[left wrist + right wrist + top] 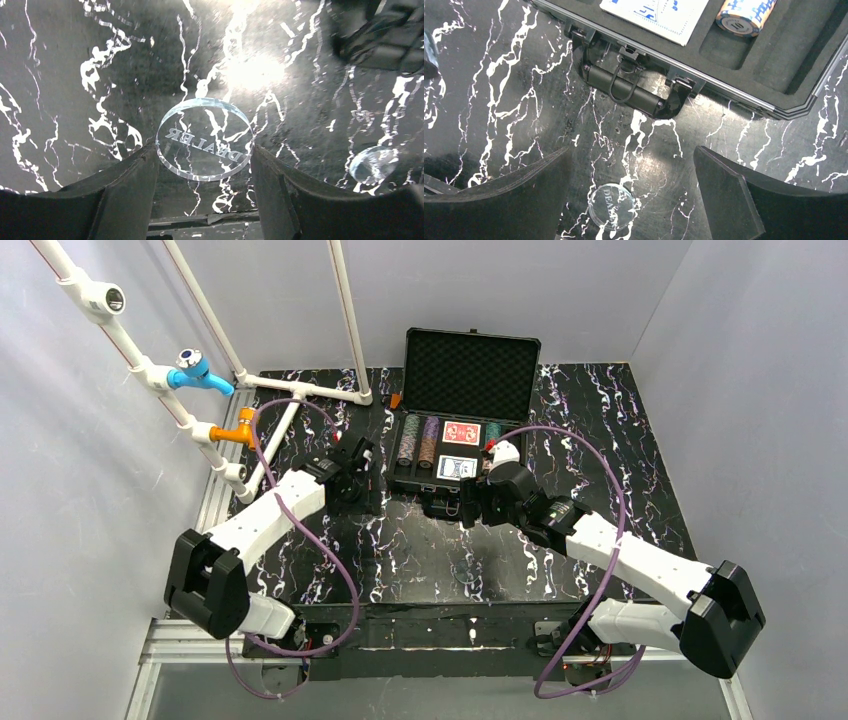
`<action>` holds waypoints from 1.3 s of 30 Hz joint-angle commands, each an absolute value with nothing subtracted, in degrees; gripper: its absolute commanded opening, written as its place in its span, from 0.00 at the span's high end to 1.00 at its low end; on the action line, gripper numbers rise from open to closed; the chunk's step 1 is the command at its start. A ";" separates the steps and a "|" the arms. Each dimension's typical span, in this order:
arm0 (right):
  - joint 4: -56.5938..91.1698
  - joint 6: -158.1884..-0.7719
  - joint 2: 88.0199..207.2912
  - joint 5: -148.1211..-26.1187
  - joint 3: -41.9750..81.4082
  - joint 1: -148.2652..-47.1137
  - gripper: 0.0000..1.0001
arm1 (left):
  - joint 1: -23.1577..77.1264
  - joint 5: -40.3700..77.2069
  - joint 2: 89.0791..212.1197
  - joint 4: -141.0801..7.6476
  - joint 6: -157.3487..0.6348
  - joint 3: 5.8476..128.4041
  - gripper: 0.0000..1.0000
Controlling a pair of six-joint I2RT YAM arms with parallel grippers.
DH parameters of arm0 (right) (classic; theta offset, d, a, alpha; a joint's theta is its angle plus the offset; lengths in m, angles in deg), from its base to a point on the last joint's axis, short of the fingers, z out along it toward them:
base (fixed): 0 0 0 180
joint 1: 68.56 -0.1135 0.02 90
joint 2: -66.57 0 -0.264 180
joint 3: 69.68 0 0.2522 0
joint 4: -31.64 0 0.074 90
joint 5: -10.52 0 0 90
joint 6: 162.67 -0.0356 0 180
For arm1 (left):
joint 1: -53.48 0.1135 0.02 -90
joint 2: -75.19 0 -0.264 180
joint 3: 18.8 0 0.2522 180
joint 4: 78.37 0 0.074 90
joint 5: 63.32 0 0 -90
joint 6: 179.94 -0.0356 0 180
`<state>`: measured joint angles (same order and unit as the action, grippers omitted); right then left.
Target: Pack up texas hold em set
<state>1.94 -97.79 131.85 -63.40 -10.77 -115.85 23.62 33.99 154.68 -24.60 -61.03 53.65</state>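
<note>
Now, note the left end effector point(204, 148) clenched on a clear dealer button point(202, 137), pinched rim to rim between the fingertips point(142, 167), with lettering across the span. Cannot tell whether lifted or resting on the desk point(420, 550). Place this arm left of the desk's middle, near the left wall of the open briefcase point(470, 365) set at the middle of the far edge, lid raised. Reckon the carry from there as rightward and a little toward the far edge, over the case wall.

Inside, see striped poker chips point(430, 440) racked in the left slots, a red-backed deck point(461, 432) on the far side and a blue-backed deck point(456, 468) on the near side of the centre, more chips at the right.

Turn to the right end effector point(633, 150): released, spread wide, grasping nothing, poised over the desk just on the near side of the case handle point(624, 90). Find a second dealer button point(611, 206) lying flat on the desk within that span, apart from both fingers, not quite centred and set back from the tips. Expect no long axis to line up on a round disc; judge a straight descent as enough. Count the right arm as nearer to this second button.
</note>
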 commanded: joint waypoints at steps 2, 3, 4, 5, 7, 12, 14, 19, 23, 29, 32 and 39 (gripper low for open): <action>-0.60 -97.84 129.80 -62.22 -9.21 -115.94 0.02 | 23.25 32.23 156.37 -22.55 -64.82 59.72 1.00; -1.35 -97.99 129.38 -62.05 -8.98 -115.94 0.02 | 23.25 32.30 156.74 -22.59 -65.22 60.19 1.00; -2.33 -98.25 128.82 -61.69 -8.84 -115.95 0.02 | 23.30 32.56 157.04 -22.60 -65.36 60.64 1.00; -3.29 -98.58 128.13 -61.31 -8.74 -115.95 0.02 | 23.21 32.71 157.30 -22.60 -65.53 61.02 1.00; -4.69 -99.40 126.35 -60.61 -9.00 -115.94 0.02 | 23.20 32.28 157.86 -22.73 -65.82 61.92 1.00; -7.11 -102.55 120.00 -58.96 -10.52 -115.94 0.02 | 23.25 28.31 160.15 -22.89 -65.75 65.00 1.00; -7.72 -103.75 117.51 -58.35 -11.18 -115.94 0.02 | 23.25 28.22 160.64 -22.83 -65.32 65.92 1.00; -8.15 -105.58 114.01 -56.13 -12.17 -115.96 0.02 | 23.23 24.35 163.29 -21.29 -65.06 69.95 1.00; -11.15 -107.29 116.03 -53.43 -9.54 -115.94 0.02 | 23.24 23.42 167.53 -18.36 -65.42 76.29 1.00; -7.47 -107.35 119.54 -51.66 -9.03 -115.94 0.02 | 23.07 21.43 175.43 -16.34 -66.73 86.85 1.00; -6.39 -107.42 121.30 -50.58 -7.94 -115.94 0.02 | 22.98 20.02 180.00 -15.69 -67.72 93.40 1.00; -9.00 -108.55 122.31 -48.72 -5.68 -115.98 0.02 | 22.57 15.08 193.05 -16.36 -67.39 108.77 1.00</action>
